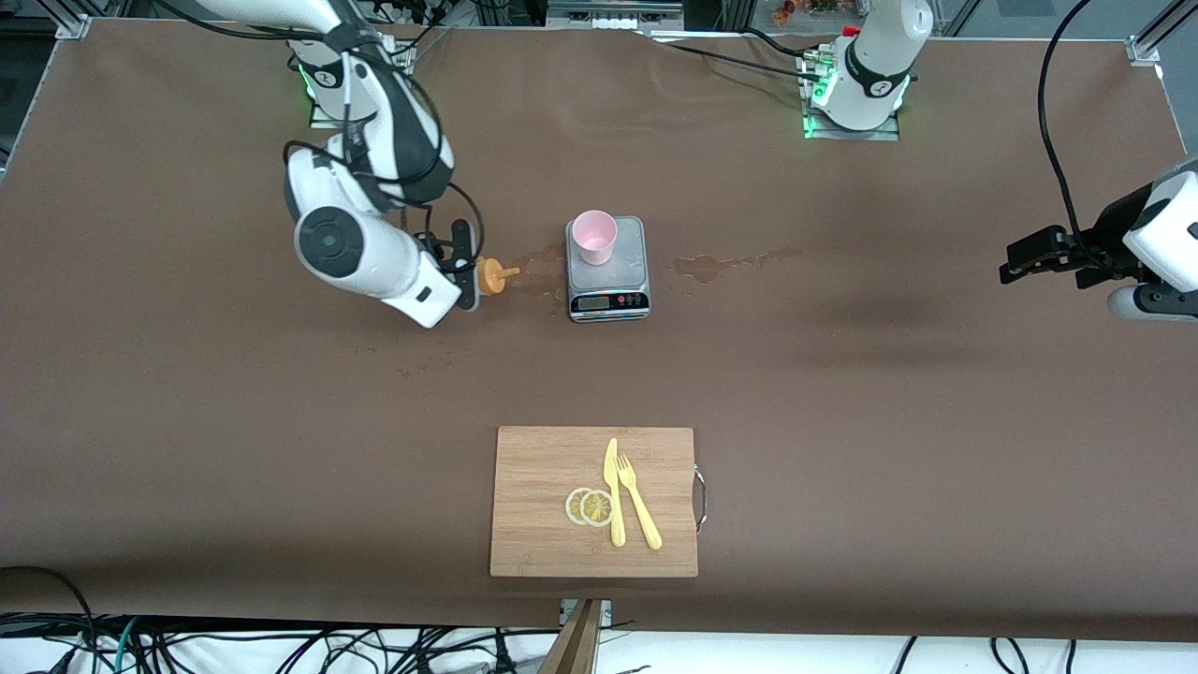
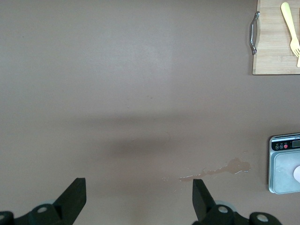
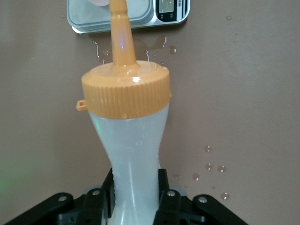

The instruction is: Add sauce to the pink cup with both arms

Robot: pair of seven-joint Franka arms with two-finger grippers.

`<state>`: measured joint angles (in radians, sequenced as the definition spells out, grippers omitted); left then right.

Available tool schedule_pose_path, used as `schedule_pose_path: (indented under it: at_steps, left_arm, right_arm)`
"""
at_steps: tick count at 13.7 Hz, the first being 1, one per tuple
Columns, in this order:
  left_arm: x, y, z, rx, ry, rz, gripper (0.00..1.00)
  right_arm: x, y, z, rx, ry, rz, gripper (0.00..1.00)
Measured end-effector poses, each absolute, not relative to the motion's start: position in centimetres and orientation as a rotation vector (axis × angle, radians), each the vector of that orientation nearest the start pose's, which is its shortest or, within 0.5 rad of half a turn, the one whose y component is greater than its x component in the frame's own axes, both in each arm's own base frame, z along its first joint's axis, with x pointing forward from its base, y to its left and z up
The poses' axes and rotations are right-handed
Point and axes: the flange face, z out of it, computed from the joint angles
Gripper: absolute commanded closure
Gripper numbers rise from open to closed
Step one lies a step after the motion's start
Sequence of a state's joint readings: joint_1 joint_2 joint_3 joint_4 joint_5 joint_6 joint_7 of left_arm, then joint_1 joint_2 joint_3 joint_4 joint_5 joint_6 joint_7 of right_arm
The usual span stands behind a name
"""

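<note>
Illumination is even and overhead. Soft shadows fall on the surface (image 1: 842, 374). The sauce (image 3: 133, 140) cap shows a small glare spot; the nozzle tip blurs.

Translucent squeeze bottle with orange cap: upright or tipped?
Tipped. The translucent squeeze bottle, clamped in the right gripper, lies about level, nozzle aimed toward the grey scale.

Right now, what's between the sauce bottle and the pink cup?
Front view: only wet brown table and the scale's edge separate sauce bottle from pink cup.
</note>
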<state>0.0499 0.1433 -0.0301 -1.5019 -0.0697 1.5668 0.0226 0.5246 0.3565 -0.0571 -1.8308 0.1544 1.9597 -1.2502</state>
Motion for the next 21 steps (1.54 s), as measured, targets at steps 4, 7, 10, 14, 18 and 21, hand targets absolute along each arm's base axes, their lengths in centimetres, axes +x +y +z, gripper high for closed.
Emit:
schedule_pose_path:
  at_steps: [4,7,10,14,18,21]
  left_arm:
    - [59.5,0.7,57.5,-3.215,-0.005,0.123,0.0]
    - [59.5,0.7,57.5,-3.215,-0.005,0.123,0.0]
    - [59.5,0.8,57.4,-3.215,-0.006,0.123,0.0]
    - [59.7,0.9,57.0,-3.214,-0.008,0.135,0.0]
    - [59.8,0.8,56.9,-3.214,-0.008,0.138,0.0]
    - [59.8,0.8,56.9,-3.214,-0.006,0.137,0.0]
  right_arm:
    - [52.0,31.8,32.8,2.227,2.375,-0.392,0.95]
    - [50.7,33.5,32.4,2.158,2.356,-0.455,0.95]
    - [49.0,35.3,31.6,2.103,2.33,-0.531,0.95]
    - [47.1,36.9,31.4,2.046,2.32,-0.594,0.94]
    - [45.2,38.9,31.3,2.012,2.299,-0.626,0.94]
    - [43.8,40.1,30.8,1.982,2.274,-0.656,0.94]
